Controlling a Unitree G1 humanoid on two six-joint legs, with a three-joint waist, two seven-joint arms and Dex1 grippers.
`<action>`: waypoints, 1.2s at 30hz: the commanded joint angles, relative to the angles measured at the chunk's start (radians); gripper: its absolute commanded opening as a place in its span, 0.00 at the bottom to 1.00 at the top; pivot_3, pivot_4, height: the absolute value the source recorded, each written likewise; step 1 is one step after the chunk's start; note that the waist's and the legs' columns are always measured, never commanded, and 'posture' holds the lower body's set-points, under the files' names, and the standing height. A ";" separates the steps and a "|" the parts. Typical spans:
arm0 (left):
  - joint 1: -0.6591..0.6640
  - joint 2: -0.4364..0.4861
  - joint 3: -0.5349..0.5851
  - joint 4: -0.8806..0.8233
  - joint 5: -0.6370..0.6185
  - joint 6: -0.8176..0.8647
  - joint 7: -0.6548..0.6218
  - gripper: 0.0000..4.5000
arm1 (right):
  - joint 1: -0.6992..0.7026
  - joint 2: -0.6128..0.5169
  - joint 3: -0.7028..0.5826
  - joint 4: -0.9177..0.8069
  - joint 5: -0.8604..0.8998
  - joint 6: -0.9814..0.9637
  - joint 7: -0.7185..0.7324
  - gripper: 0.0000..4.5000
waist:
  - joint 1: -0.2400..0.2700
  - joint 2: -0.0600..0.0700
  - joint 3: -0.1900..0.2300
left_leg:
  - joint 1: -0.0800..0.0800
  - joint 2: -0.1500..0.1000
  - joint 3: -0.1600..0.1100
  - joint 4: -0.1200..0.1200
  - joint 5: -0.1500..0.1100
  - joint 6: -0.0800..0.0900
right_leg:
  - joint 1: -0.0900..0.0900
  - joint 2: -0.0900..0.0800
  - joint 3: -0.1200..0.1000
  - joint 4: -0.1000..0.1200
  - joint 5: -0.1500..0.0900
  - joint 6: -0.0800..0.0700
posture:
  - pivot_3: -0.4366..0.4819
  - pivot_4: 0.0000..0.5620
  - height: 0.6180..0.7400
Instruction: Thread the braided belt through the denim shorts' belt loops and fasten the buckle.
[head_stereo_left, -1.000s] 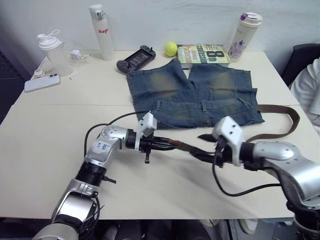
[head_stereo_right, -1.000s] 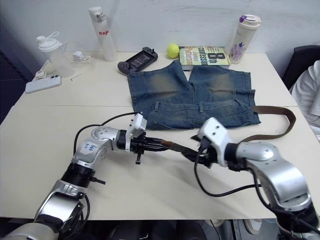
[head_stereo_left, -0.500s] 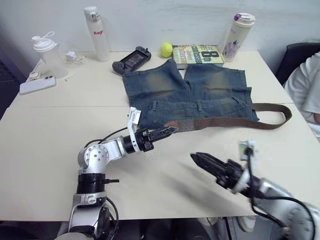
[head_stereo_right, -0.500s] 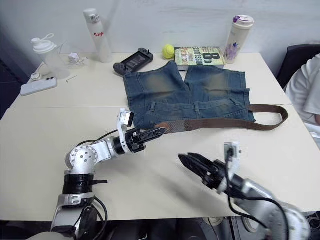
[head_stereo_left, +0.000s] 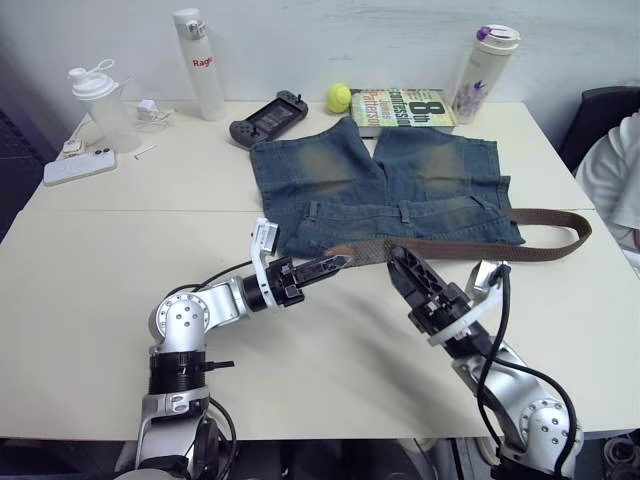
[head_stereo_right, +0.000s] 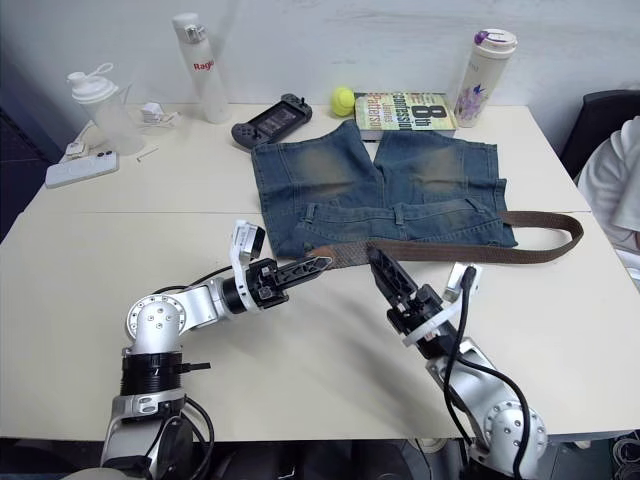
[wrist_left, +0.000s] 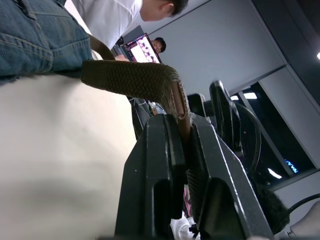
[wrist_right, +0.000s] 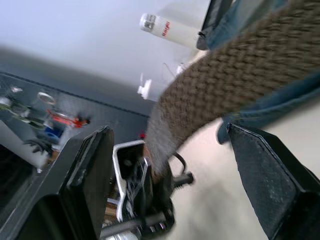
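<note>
The denim shorts lie flat at the table's far middle, waistband toward me, with a belt loop on it. The braided belt runs along the waistband's near edge and curls back at the right. My left gripper is shut on the belt's tip, just off the shorts' near left corner. My right gripper is open right beside it, its fingers spread on either side of the strap. The buckle is hidden.
Along the far edge stand a white bottle, a shaker, a phone, a game controller, a tennis ball, a book and a tumbler. A person's sleeve shows at the right.
My right arm has risen a little, and its open fingers now straddle the strap. The left gripper still holds the tip in place.
</note>
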 joint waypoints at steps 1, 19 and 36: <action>0.002 0.005 -0.007 -0.041 -0.033 -0.016 -0.017 0.00 | -0.007 -0.008 0.011 -0.012 0.009 -0.041 0.001 0.86 | 0.000 0.000 0.000 | 0.000 0.000 0.000 0.000 0.000 0.000 | 0.000 0.000 0.000 0.000 0.000 0.000 | 0.48 0.27 1.00; -0.018 0.022 -0.052 -0.029 -0.021 -0.063 -0.033 0.00 | -0.005 -0.034 0.059 -0.009 -0.019 -0.112 -0.005 0.01 | 0.000 0.000 0.000 | 0.000 0.000 0.000 -0.001 0.000 0.000 | 0.000 0.000 0.000 -0.001 0.000 0.000 | 0.48 0.27 1.00; -0.097 0.197 -0.318 0.020 0.293 -0.428 -0.287 0.81 | 0.057 -0.109 -0.191 -0.004 0.029 -0.279 0.004 0.00 | 0.005 0.000 0.000 | 0.000 -0.001 0.001 -0.003 0.000 0.000 | 0.000 -0.001 0.000 -0.003 0.000 0.000 | 0.48 0.27 1.00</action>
